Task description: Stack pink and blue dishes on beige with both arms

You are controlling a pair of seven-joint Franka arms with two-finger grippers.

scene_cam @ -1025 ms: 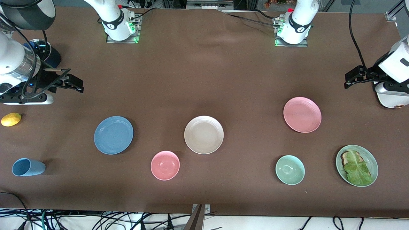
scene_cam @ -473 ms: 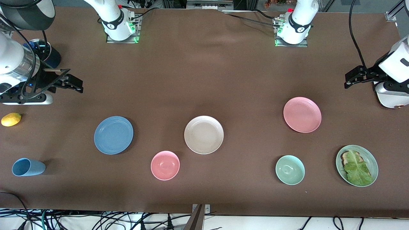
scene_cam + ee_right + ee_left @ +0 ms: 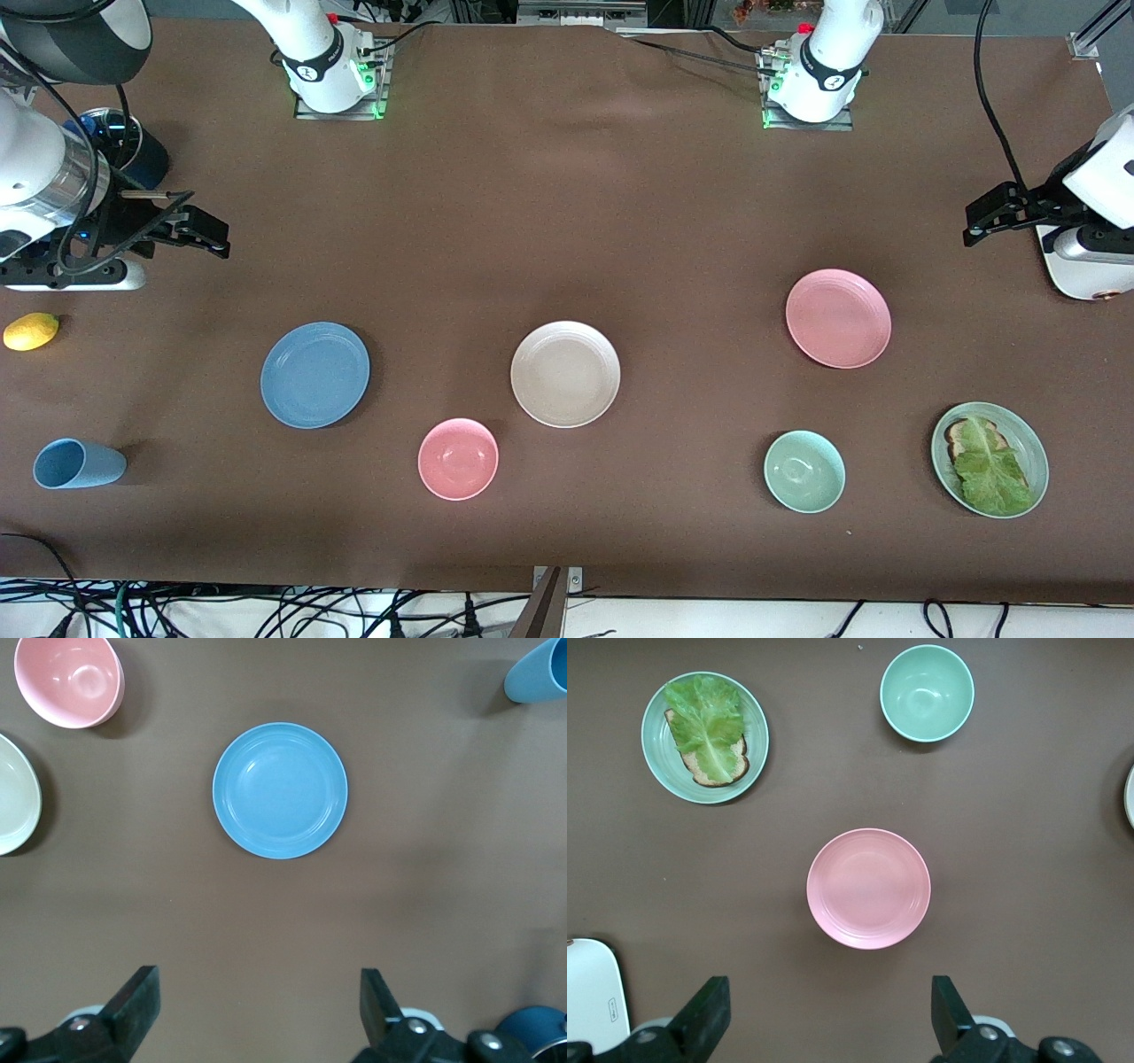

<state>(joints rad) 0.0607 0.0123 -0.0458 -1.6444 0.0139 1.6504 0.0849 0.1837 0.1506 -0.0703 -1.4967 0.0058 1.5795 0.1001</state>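
Little is changed vs. a sec ago: the left gripper (image 3: pixel 977 232) is shifted slightly toward the left arm's table end, fingers spread, nothing held; the right gripper (image 3: pixel 213 241) is kept spread and empty (no real motion).

The pink plate (image 3: pixel 838 318), blue plate (image 3: pixel 314 375) and beige plate (image 3: pixel 565 374) are left untouched, well apart; stacking is judged not yet begun.

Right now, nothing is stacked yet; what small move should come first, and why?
Probably lower the open left gripper toward the pink plate, while the open right gripper does likewise over the blue plate. Both plates lie flat, apart from the beige plate, and neither gripper holds anything.
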